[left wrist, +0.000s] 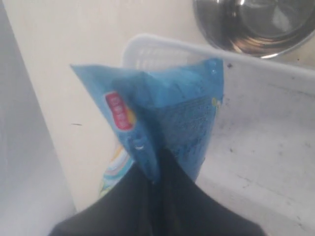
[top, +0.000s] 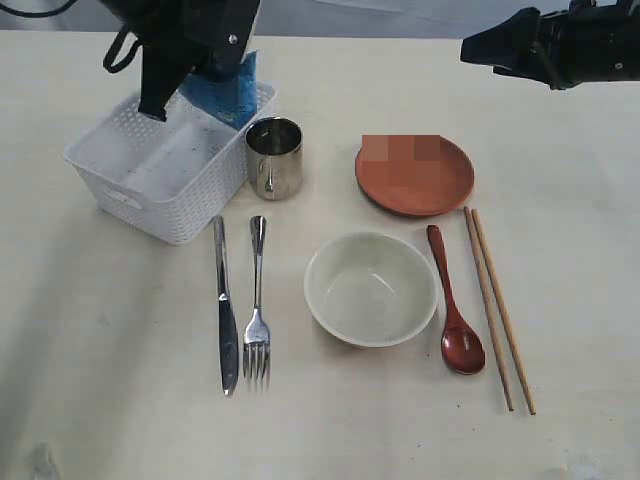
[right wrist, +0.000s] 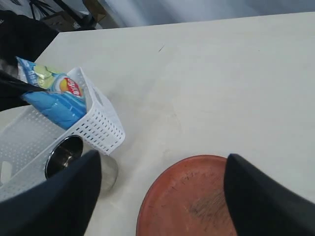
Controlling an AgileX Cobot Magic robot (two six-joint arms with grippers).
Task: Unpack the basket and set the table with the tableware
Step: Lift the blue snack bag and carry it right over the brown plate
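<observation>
Left tool (left wrist: 156, 166) clamps blue packet (left wrist: 172, 113), lower edge hidden; plate (top: 415, 195) top pixelated.

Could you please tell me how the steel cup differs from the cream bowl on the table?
The cup is shiny steel; the bowl is matte cream. The cup is narrow and tall with a handle; the bowl is wide, low and handleless. The cup stands right beside the basket; the bowl sits between the fork and the spoon. Both stand upright and empty on the table.
</observation>
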